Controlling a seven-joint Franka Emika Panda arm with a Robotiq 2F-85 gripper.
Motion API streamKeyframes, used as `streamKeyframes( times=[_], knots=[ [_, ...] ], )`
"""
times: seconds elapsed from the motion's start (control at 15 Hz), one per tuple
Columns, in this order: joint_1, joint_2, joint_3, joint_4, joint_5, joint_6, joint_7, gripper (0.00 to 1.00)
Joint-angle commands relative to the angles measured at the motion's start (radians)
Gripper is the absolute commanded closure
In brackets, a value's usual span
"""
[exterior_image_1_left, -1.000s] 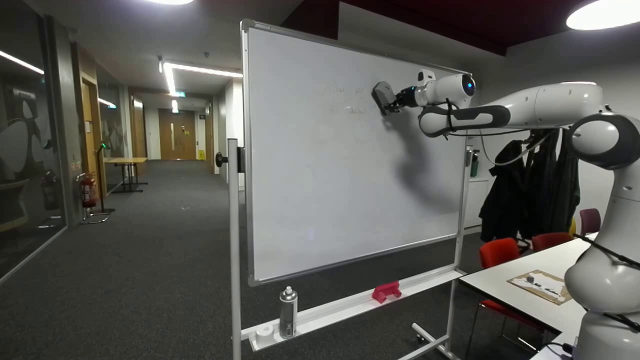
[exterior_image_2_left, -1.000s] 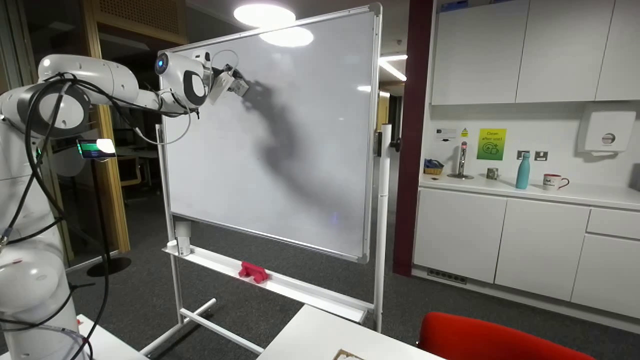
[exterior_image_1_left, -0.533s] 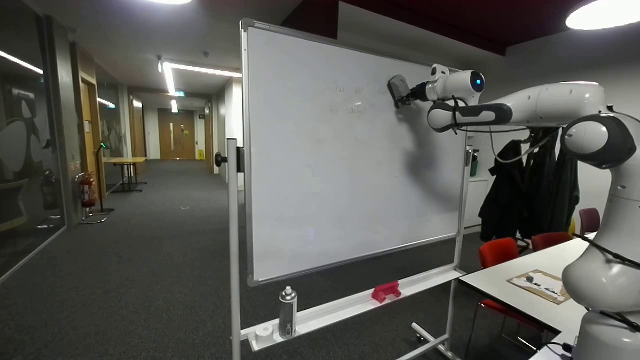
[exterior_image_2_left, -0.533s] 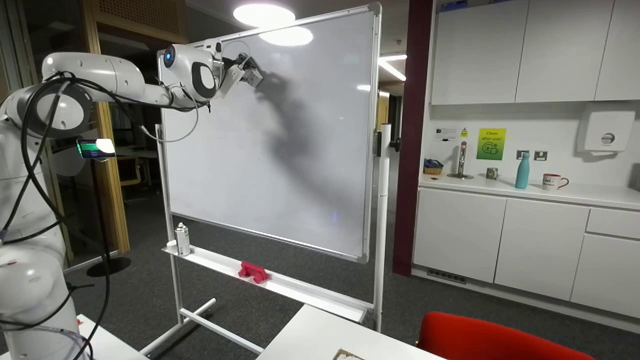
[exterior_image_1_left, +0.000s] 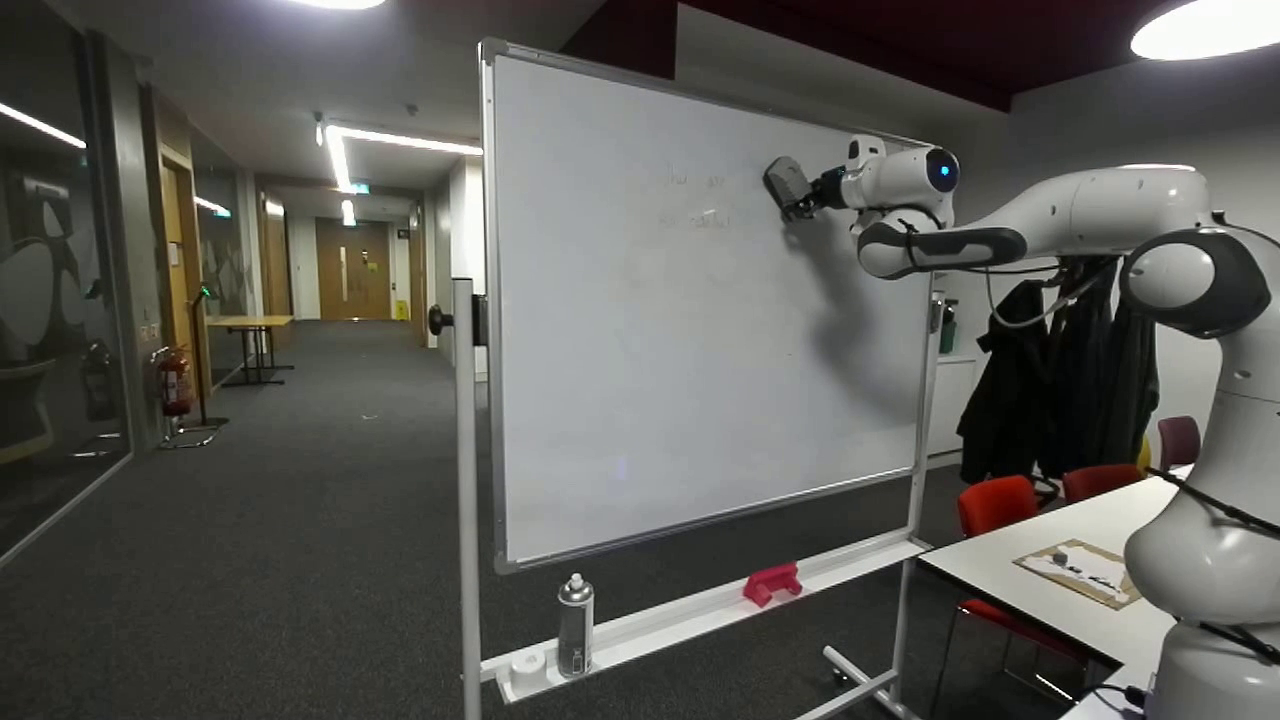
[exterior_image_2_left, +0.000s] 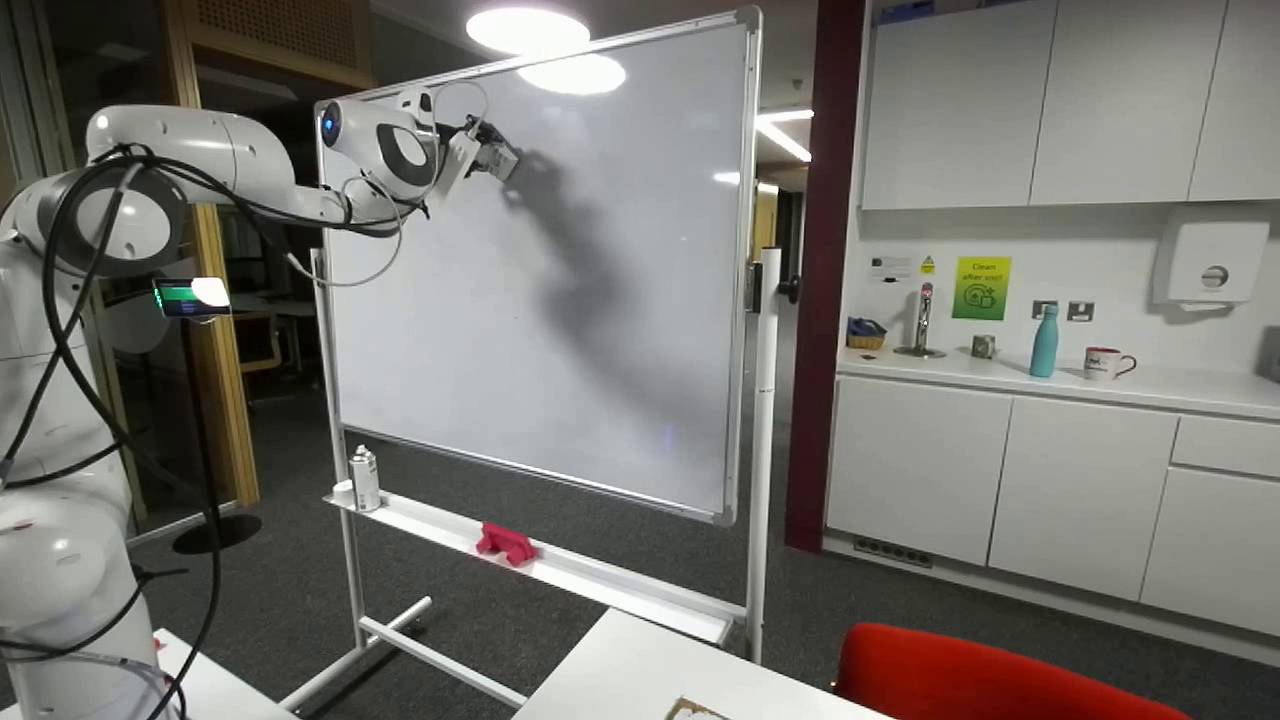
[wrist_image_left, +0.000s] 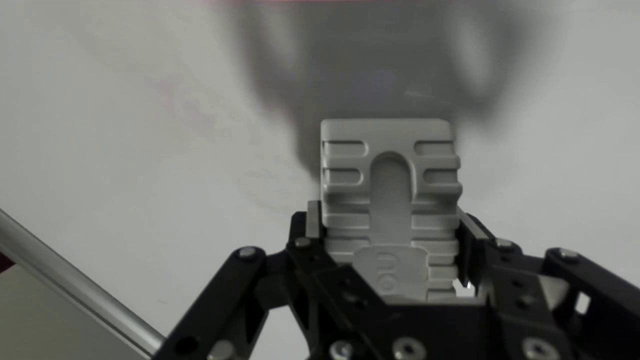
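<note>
My gripper is shut on a grey ribbed eraser, its black fingers pressed against the eraser's two sides. In both exterior views the eraser is up at the face of a large whiteboard, in its upper part. It looks tilted, and its shadow starts right beside it. Whether its whole face touches the board I cannot tell. Faint writing shows on the board to the left of the eraser in an exterior view. Pale reddish smudges lie on the white surface in the wrist view.
Below the board, a tray carries a spray can, a white roll and a red holder. White tables and red chairs stand nearby. Loose cables hang along the arm.
In both exterior views the gripper with the eraser went right and up along the board, then slightly back left and down. The grip is the same throughout.
</note>
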Motion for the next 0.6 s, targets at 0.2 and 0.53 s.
streamKeyframes(
  times=[0.2,0.53],
  knots=[
    [0.016,0.029,0.055,0.023,-0.344,-0.039,0.23,0.65],
    [0.03,0.028,0.089,0.001,-0.568,-0.076,0.378,0.65]
  ],
)
